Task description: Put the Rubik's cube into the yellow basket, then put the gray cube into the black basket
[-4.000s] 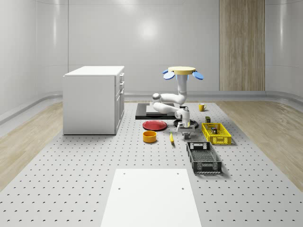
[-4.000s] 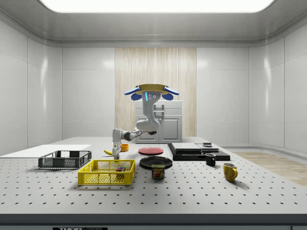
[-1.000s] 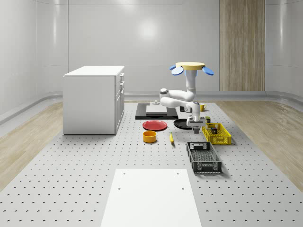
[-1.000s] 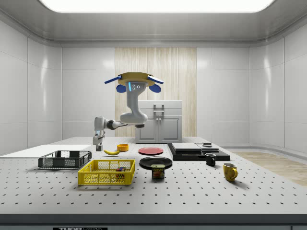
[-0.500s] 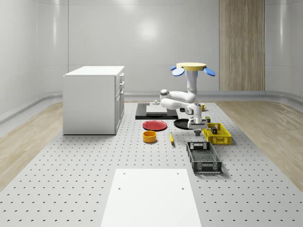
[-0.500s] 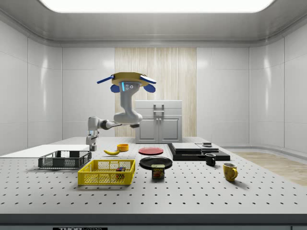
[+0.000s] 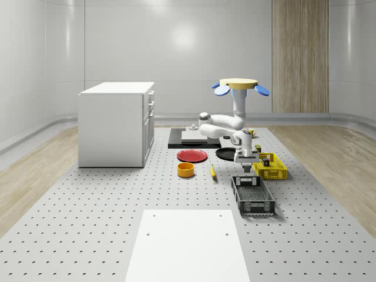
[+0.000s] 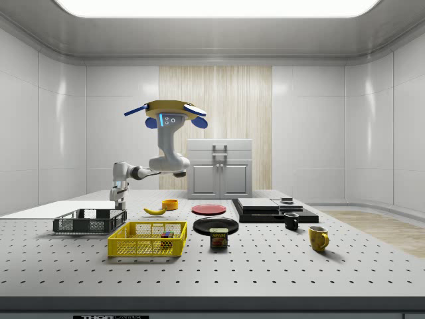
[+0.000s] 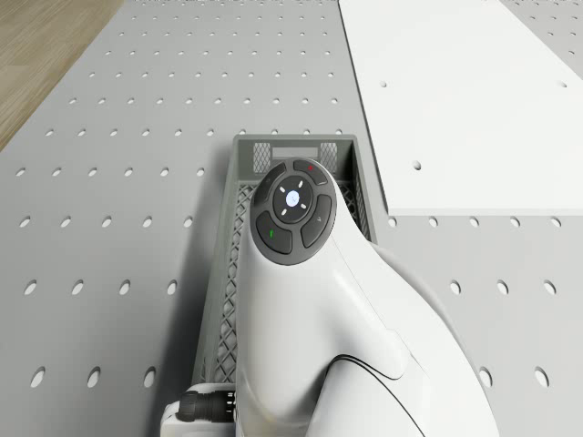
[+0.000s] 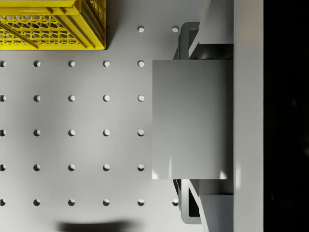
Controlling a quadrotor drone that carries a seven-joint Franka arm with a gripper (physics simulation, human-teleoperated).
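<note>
One gray cube (image 10: pixel 192 118) clamped between the fingers (image 10: pixel 215 29) of the gripper (image 7: pixel 245 163), held in the air just above the far end of the black basket (image 7: pixel 253 195) — not yet over its middle. Drone (image 7: pixel 238 86) hovering beyond that basket, arm reaching out toward it. Basket's long axis running away from the drone, so likely a short carry along it, then a release. Yellow basket (image 8: pixel 147 239) just beside the black one, with a small multicoloured object — probably the Rubik's cube (image 8: pixel 166 234) — already resting inside.
</note>
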